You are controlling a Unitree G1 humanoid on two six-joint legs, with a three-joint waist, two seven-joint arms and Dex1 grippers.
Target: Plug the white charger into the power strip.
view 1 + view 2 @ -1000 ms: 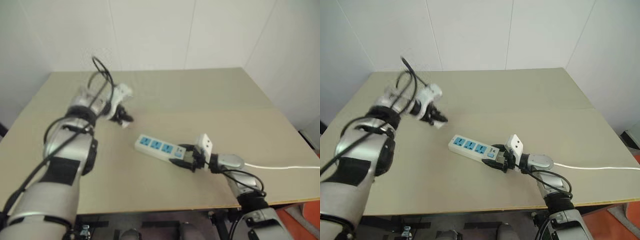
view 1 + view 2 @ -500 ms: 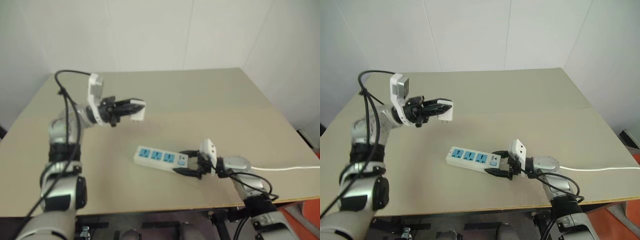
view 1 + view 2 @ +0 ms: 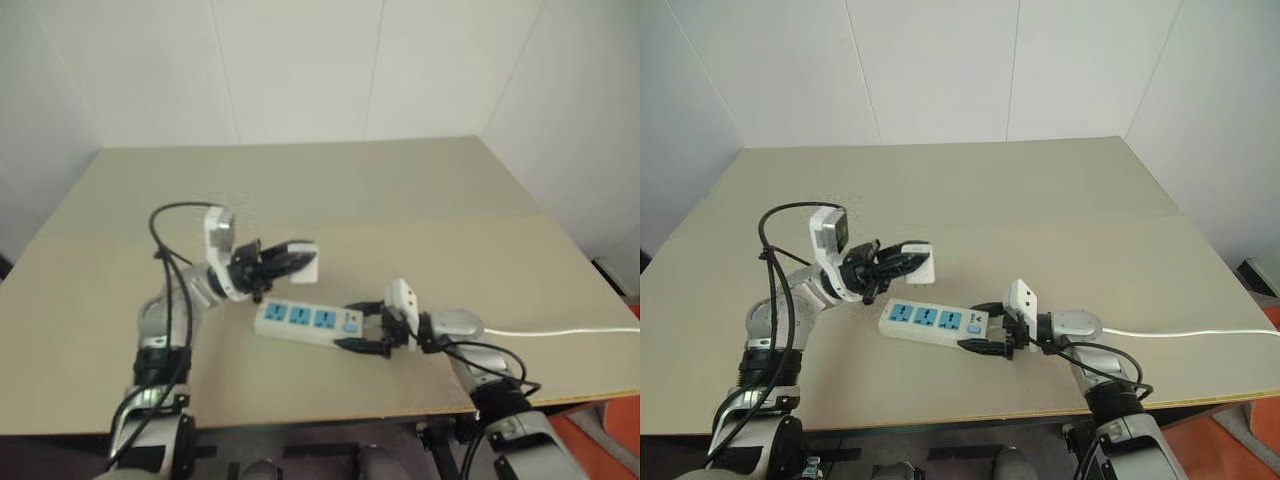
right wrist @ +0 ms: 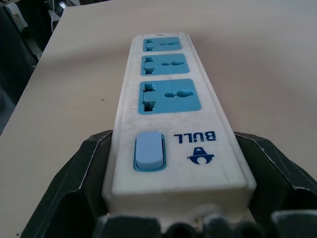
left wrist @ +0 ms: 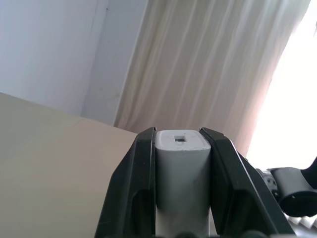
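The white charger [image 3: 302, 263] is a small white block, held in the air with my left gripper [image 3: 288, 260] shut on it; its black fingers [image 5: 139, 188] press both of its sides. It hangs just above and behind the far end of the power strip [image 3: 308, 321]. That strip is a white bar with three blue sockets [image 4: 171, 95] and a blue switch, and it lies on the table. My right gripper [image 3: 366, 333] is shut on the strip's switch end, one finger [image 4: 86, 186] on each side.
The strip's thin white cord [image 3: 565, 331] runs right across the beige table [image 3: 420, 190] to its right edge. The table's front edge lies just below the right gripper. White walls stand behind the table.
My left arm has swung the charger toward me and to the right, from left of the table's middle to just over the strip's far end. The right gripper has kept its hold.
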